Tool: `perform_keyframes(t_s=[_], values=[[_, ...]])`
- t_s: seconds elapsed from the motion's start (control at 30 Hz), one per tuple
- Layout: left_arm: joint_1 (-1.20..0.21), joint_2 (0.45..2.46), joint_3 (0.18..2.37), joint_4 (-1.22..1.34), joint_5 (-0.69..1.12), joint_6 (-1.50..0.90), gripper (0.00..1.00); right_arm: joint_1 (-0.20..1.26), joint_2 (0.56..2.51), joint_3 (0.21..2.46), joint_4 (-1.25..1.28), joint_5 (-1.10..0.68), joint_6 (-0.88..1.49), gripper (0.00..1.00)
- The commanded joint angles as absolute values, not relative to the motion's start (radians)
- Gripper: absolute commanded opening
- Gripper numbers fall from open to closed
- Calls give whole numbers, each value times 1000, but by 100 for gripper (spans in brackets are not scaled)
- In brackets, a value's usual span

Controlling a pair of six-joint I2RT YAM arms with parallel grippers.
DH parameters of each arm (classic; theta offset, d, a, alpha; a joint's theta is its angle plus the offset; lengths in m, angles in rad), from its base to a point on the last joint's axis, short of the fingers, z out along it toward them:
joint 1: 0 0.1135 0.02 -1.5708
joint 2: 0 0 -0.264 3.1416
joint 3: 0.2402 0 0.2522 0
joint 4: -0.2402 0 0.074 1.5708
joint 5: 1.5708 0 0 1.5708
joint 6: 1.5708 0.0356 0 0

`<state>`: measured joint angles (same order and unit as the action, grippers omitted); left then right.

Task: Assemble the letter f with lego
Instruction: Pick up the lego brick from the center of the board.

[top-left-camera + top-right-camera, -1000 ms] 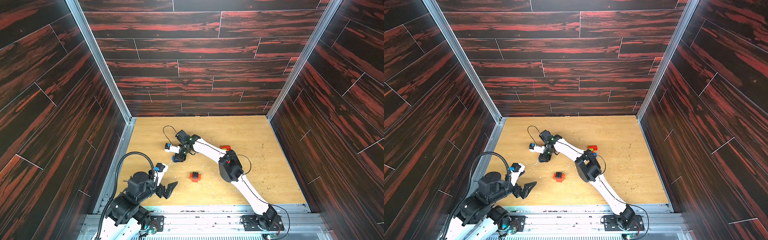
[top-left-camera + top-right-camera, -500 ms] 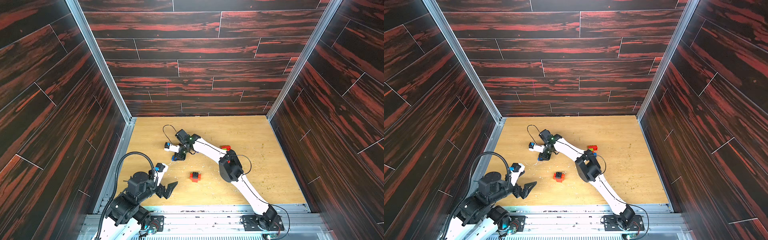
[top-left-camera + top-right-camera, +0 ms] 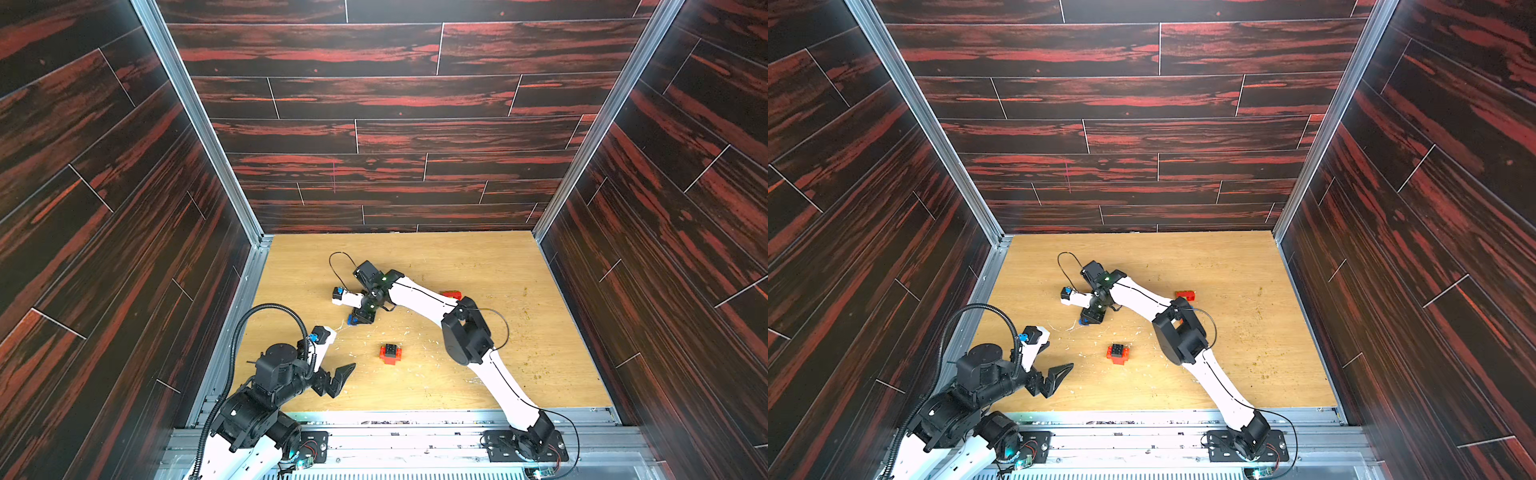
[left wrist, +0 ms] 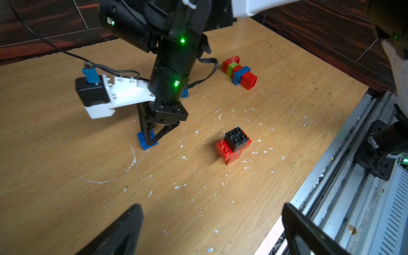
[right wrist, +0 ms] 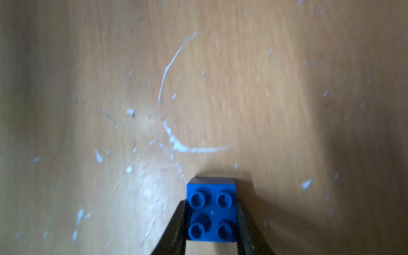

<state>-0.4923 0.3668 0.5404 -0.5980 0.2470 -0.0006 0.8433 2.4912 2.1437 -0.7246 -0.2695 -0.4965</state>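
Note:
My right gripper (image 5: 211,204) is shut on a blue square lego brick (image 5: 211,213), studs up, one finger on each side. In both top views this gripper (image 3: 360,318) (image 3: 1092,318) points down at mid-left of the table, with the brick (image 4: 143,141) at table level. A black brick on red bricks (image 4: 234,143) (image 3: 390,353) stands in front of it. A lying row of red, lime green and blue bricks (image 4: 239,70) (image 3: 1185,295) sits behind the right arm. My left gripper (image 4: 212,209) (image 3: 334,380) is open and empty near the front left edge.
Another blue brick (image 4: 185,92) peeks out behind the right wrist. White scratches and flecks mark the wooden table (image 3: 519,353). A metal rail (image 3: 415,419) runs along the front edge, and dark panelled walls close in the other three sides.
The right gripper's jaws have closed in onto the blue brick. The left arm has not moved.

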Motion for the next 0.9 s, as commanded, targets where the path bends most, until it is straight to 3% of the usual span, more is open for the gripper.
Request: perform_keyframes(t_s=[0.0,0.5,0.87], values=[[-495,370,532,-594,258,0,100,854,2367,2047,-685,-273,-469,17],[-497,374,532,-591,262,-1,100,857,1966,1563,-587,-242,-456,18],[-498,380,532,-589,259,-3,100,870,1729,1351,-594,-191,-428,18]])
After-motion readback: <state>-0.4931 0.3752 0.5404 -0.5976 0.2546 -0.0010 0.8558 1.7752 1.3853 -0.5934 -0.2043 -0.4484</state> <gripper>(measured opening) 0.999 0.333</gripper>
